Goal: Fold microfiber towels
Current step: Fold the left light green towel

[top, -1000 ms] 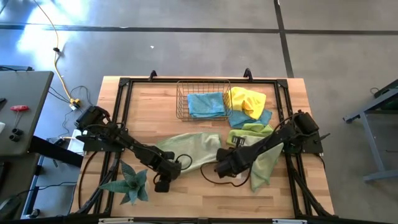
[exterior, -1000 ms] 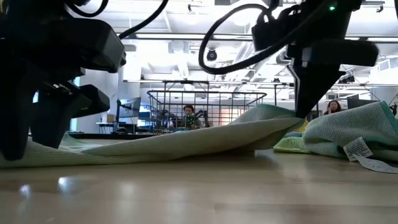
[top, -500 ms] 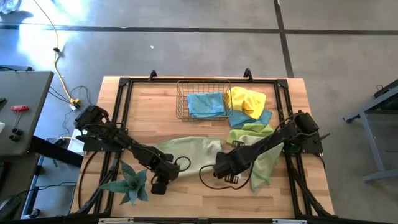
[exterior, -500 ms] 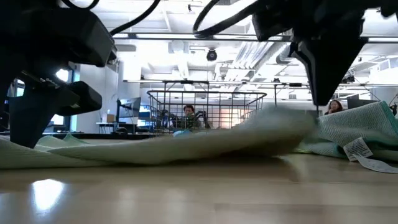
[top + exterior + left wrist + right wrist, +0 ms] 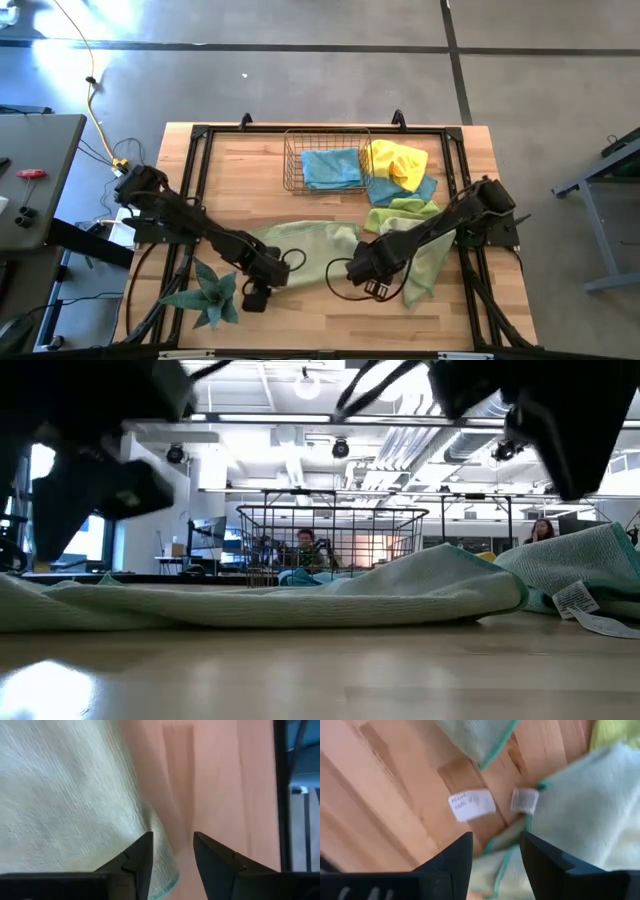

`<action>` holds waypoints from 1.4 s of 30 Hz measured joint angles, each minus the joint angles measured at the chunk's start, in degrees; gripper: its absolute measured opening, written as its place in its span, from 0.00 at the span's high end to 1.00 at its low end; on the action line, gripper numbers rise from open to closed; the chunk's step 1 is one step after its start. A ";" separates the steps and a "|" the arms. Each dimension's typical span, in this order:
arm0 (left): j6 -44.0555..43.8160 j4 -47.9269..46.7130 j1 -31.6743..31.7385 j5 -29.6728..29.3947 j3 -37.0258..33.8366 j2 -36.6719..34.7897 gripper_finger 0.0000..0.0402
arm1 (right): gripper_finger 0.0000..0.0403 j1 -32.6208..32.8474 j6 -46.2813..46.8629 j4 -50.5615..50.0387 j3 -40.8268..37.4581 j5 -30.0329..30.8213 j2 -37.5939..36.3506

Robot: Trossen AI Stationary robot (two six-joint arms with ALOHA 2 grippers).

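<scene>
Two tools, left tool [image 5: 254, 296] and right tool [image 5: 368, 287], hang parted and empty over the pale green towel [image 5: 305, 244], spread mid-counter toward the front edge, ready for a fold

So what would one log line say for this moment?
step: fold | pale green towel: flat on table | left tool: open, at its edge | right tool: open, empty
</scene>
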 joint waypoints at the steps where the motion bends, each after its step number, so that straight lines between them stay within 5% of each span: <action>1: 0.85 0.16 0.35 -0.26 0.65 -0.59 0.68 | 0.62 0.20 0.76 -1.94 0.91 0.01 -0.44; 6: 4.73 -1.50 1.54 -7.95 1.35 -2.57 0.68 | 0.64 1.09 4.77 -7.18 6.10 7.86 -1.86; 10: 5.54 -3.47 3.14 -16.63 1.43 -1.80 0.68 | 0.64 0.71 15.32 0.10 5.84 21.15 -2.55; 13: 4.74 -4.22 4.85 -18.83 1.26 -1.30 0.68 | 0.64 -0.75 21.44 7.95 1.90 24.98 -2.53; 20: 5.26 -5.60 6.31 -16.04 1.37 -1.41 0.67 | 0.64 -4.57 30.49 20.89 -12.09 19.49 -2.52; 28: 4.14 -6.20 3.13 -14.37 1.37 -1.50 0.67 | 0.64 -6.33 28.82 33.69 -19.44 17.22 -2.73; 42: 1.99 -6.22 1.73 -17.81 1.37 -1.50 0.67 | 0.64 -11.25 21.20 28.93 -21.18 15.41 -2.77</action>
